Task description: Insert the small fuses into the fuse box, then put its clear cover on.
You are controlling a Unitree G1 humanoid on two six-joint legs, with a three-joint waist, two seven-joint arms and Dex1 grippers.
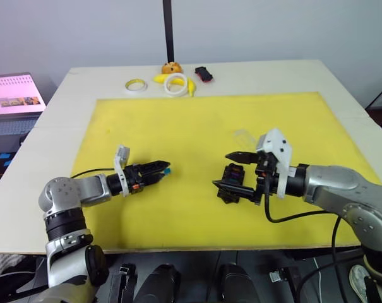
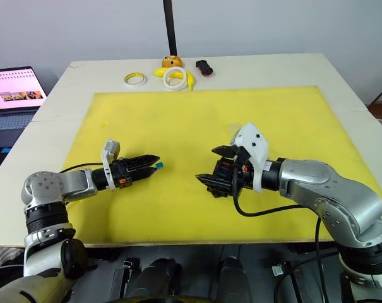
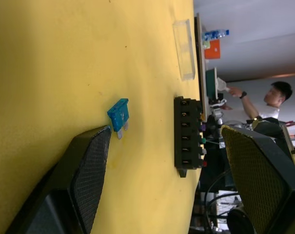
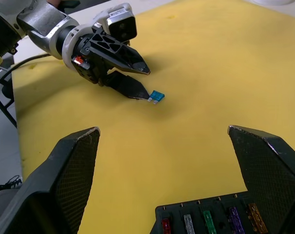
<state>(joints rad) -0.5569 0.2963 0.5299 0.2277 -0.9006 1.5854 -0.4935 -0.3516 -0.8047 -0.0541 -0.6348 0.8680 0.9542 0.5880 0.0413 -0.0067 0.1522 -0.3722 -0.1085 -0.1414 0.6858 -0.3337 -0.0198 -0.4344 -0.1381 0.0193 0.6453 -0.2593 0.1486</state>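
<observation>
The black fuse box [image 1: 232, 180] stands on the yellow mat [image 1: 197, 120] below the wide-spread fingers of my right gripper [image 1: 222, 169], which is open above it. Several small fuses [image 4: 208, 220], red, grey, green, purple and orange, sit in a row of its slots. One blue fuse [image 3: 119, 114] lies flat on the mat at the tip of a finger of my left gripper [image 1: 164, 167], which is open and holds nothing. The clear cover [image 3: 184, 48] lies on the mat just beyond the fuse box.
At the table's far edge are two tape rings [image 1: 136, 84] [image 1: 175, 84], yellow bananas [image 1: 160, 78], an orange object [image 1: 171, 67] and a black-and-red object [image 1: 203, 74]. A black pole [image 1: 168, 28] rises there. A laptop [image 1: 14, 95] stands off the left side. A person [image 3: 274, 95] stands in the background.
</observation>
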